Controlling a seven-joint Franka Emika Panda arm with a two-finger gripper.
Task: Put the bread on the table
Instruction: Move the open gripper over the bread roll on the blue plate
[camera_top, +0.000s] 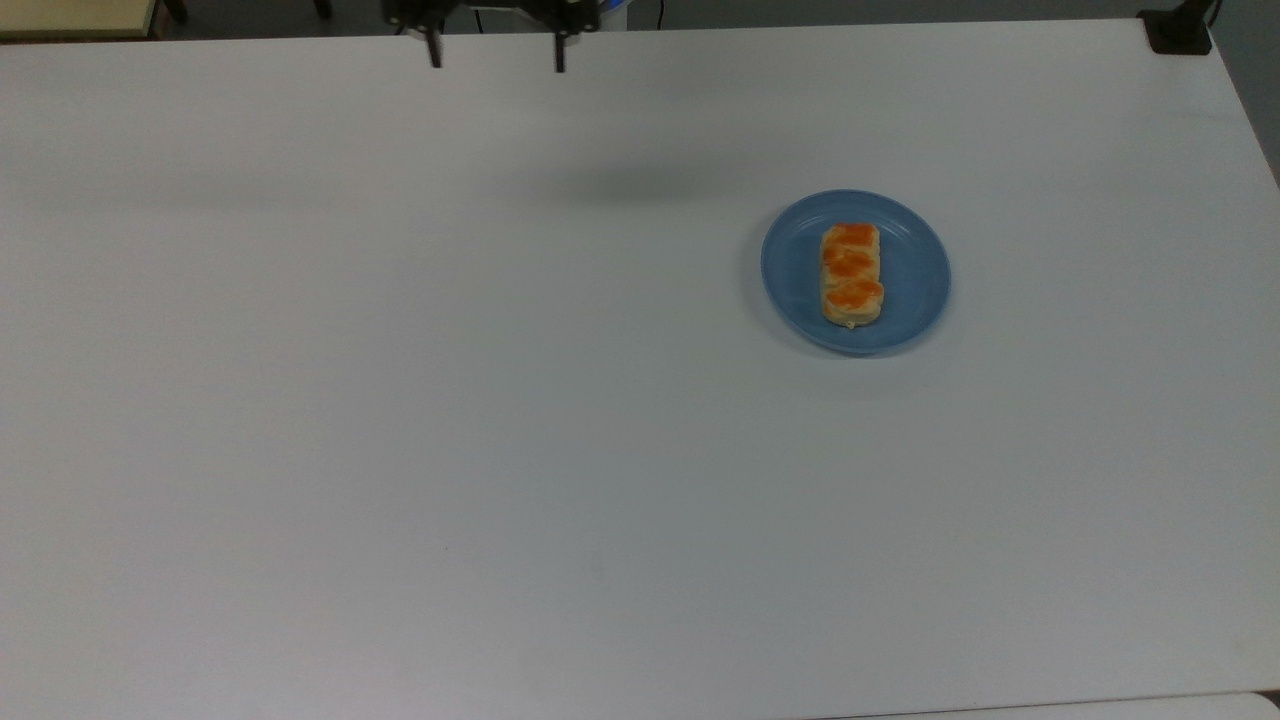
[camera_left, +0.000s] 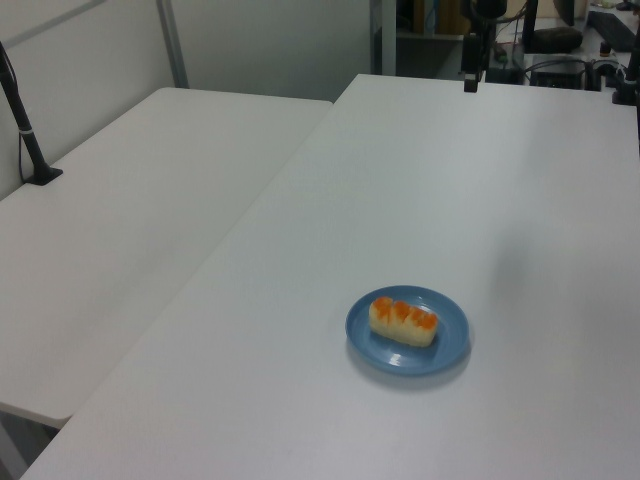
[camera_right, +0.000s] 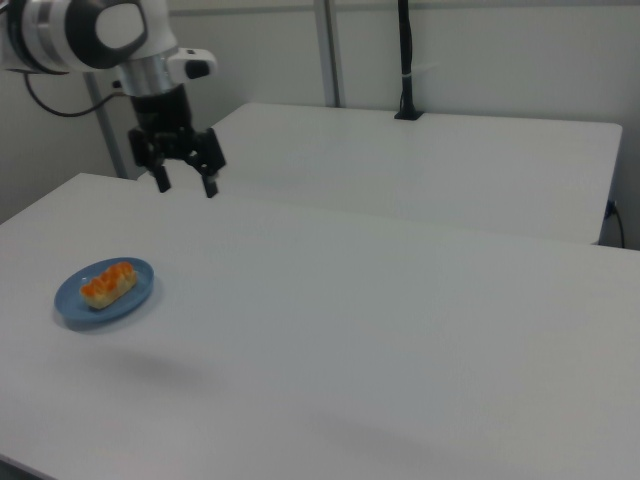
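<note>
The bread (camera_top: 852, 275) lies on a round blue plate (camera_top: 915, 275). The plate sits on the big white surface (camera_top: 500, 400), on the top view's right side and a bit toward the far edge. The bread is longer than it is wide. In the top view its long side runs from far to near, with one end pointing at the far edge and the other at the near edge. In the left view the bread (camera_left: 403, 320) runs left to right, tipped down a little on the left view's right. It has three orange bumps in a row on top, and they face up. It rests flat in the middle of the plate (camera_left: 448, 340).

The hand (camera_right: 185, 184) hangs in the air over the far edge of the surface, well apart from the bread (camera_right: 107, 283). Its two fingers (camera_right: 161, 179) are spread wide and point down. They pinch nothing. In the top view the hand (camera_top: 497, 55) shows at the top edge, to the left of the plate.
</note>
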